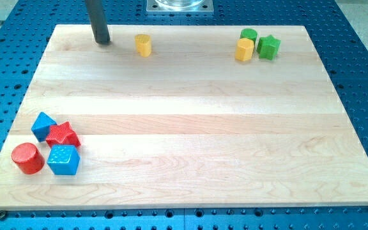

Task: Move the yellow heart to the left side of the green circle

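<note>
My tip (103, 42) rests on the board near the view's top left. A small yellow block (144, 45), which looks like the heart, stands a short way to the right of the tip, with a gap between them. The green circle (248, 36) is far to the right near the top edge. A second yellow block (245, 49), whose shape I cannot make out, touches the circle's lower left. A green star (269, 46) sits just right of them.
Near the view's bottom left is a tight cluster: a blue block (43, 126), a red star (63, 135), a red cylinder (28, 158) and a blue cube (64, 160). The wooden board (190, 128) lies on a blue perforated table.
</note>
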